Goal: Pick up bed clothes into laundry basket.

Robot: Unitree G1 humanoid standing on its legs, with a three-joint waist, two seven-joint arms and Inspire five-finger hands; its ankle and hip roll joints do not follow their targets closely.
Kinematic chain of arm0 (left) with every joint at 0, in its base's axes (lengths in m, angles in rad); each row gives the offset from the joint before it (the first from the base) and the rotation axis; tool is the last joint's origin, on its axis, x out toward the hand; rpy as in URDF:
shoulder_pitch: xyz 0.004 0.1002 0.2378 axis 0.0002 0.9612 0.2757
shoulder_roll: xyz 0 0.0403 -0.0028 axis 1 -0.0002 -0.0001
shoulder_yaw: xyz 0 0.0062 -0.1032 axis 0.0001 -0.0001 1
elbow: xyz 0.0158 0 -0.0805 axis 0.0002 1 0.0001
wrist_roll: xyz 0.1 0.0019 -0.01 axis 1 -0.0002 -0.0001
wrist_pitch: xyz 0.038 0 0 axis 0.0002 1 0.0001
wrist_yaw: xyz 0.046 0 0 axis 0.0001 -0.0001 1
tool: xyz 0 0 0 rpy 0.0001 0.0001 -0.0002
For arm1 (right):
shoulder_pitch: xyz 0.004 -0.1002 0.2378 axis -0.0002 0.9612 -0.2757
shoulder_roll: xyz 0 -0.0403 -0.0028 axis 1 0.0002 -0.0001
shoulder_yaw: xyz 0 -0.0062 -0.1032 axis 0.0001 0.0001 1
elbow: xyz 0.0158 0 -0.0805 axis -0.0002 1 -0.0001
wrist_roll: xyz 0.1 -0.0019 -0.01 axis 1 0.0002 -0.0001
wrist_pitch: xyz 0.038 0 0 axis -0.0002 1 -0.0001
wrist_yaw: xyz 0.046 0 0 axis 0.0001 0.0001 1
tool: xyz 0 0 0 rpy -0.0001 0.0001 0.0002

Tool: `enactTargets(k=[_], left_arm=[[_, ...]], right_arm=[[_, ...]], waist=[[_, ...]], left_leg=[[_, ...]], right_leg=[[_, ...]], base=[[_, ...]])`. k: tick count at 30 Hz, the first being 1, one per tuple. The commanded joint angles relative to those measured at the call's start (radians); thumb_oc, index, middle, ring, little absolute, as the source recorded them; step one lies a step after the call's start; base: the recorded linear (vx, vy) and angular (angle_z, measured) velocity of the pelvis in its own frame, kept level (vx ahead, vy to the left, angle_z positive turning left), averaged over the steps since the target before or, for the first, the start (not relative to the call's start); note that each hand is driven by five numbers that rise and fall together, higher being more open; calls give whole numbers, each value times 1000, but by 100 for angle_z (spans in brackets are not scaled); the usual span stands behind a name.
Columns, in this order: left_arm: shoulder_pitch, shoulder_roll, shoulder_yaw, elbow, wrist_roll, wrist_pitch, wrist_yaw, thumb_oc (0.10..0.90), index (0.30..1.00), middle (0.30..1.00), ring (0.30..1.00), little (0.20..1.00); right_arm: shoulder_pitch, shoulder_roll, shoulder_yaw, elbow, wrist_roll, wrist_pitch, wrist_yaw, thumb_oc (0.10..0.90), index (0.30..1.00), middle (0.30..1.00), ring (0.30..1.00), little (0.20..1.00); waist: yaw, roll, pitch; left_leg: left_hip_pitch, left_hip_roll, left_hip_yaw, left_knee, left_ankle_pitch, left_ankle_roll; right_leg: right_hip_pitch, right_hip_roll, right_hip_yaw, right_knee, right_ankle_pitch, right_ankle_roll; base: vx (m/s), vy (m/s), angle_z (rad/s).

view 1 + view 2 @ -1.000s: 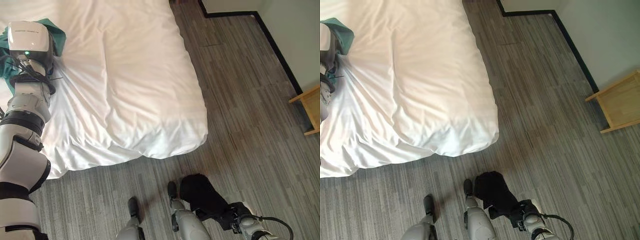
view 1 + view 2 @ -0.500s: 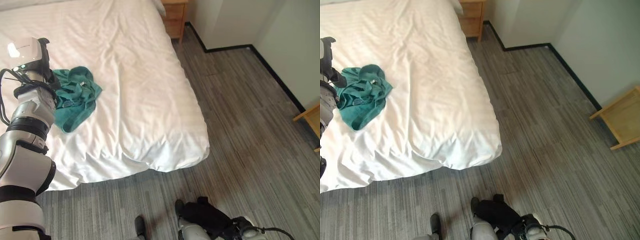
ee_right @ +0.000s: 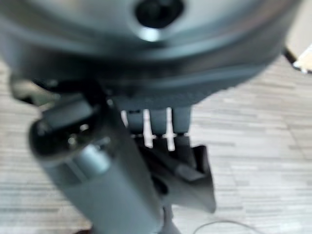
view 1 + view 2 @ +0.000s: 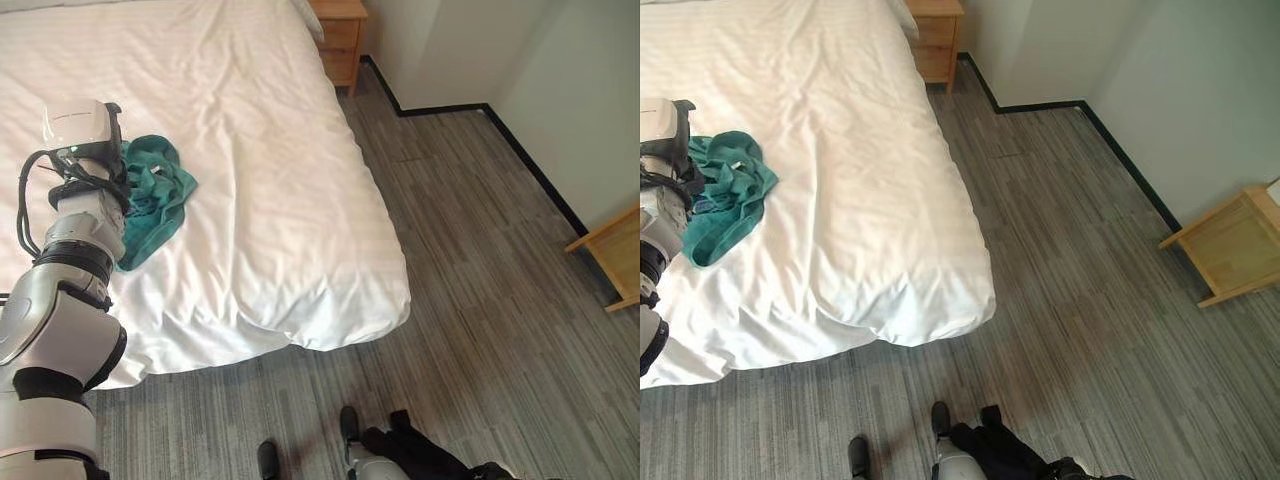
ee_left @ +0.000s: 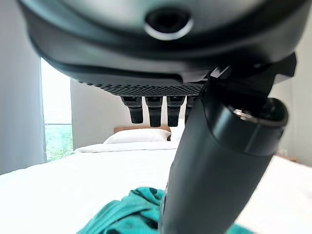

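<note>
Our left hand (image 5: pixel 214 161) hovers, fingers straight, above the teal garment (image 4: pixel 150 200) crumpled on the white bed (image 4: pixel 260 180); our right hand (image 3: pixel 97 170) clutches black cloth (image 3: pixel 190 175).

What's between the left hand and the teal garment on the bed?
Nothing visible. The left hand hangs over the teal garment on the white duvet, fingers straight, with only open air between them.

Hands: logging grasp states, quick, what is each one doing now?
Left hand: open, fingers straight above the teal garment on the bed.
Right hand: shut on a black cloth.
</note>
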Motion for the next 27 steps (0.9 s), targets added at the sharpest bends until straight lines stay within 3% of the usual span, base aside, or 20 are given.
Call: enactTargets(k=[1,3,4,5,6,7,11,20,27], left_arm=[[-200,62,-34,65,58,22,87,800,900,900,900,900],[-186,72,-34,78,74,24,96,800,900,900,900,900],[-178,80,-32,86,79,25,97,772,858,858,858,858],[-169,93,-37,94,85,24,98,629,644,644,644,644],[-151,103,-34,107,94,25,96,427,340,340,340,340],[-136,107,-25,122,89,24,92,400,300,300,300,300],[-102,134,-1,147,74,22,84,400,300,300,300,300],[-205,183,-56,35,81,30,142,400,300,300,300,300],[-243,158,-39,-74,71,34,179,400,300,300,300,300]], right_arm=[[-44,-123,31,41,-18,5,-48,400,300,300,300,300],[-38,-121,29,32,-19,-5,-57,400,300,300,300,300],[-38,-120,26,30,-18,-9,-62,400,300,300,300,300],[-40,-123,23,29,-14,-12,-66,400,300,300,300,300],[-47,-127,22,27,-15,-14,-67,400,300,300,300,300],[-54,-128,22,26,-14,-16,-70,400,300,300,300,300],[-67,-134,24,31,-10,-13,-72,400,300,300,300,300],[-71,-132,41,27,-10,-11,-59,400,300,300,300,300],[-93,-105,55,-2,0,-12,-62,400,300,300,300,300]], waist=[[-13,7,122],[-19,8,142],[-21,8,145],[-25,11,148],[-26,12,148],[-27,13,145],[-19,22,133],[6,36,95],[19,40,65]], left_leg=[[-60,28,-15,1,-12,-59],[-93,31,-11,1,-3,-62],[-109,33,-10,1,2,-64],[-125,34,-8,1,4,-66],[-137,35,-6,1,6,-67],[-145,36,-5,1,5,-67],[-131,33,-6,1,-2,-69],[-5,19,-13,1,-35,-69],[72,12,-26,1,-55,-67]], right_leg=[[16,-70,8,3,-57,170],[-20,-68,10,3,-48,172],[-34,-66,12,3,-47,174],[-53,-65,15,3,-44,174],[-67,-66,17,3,-43,173],[-77,-66,17,3,-42,171],[-62,-68,12,3,-48,166],[64,-79,-12,3,-83,167],[148,-86,-25,3,-104,167]], base=[[-55,8,-4],[-68,7,0],[-75,3,-3],[-64,16,-3],[-61,20,-4],[-34,22,-6],[7,8,-14],[50,-15,8],[34,-11,9]])
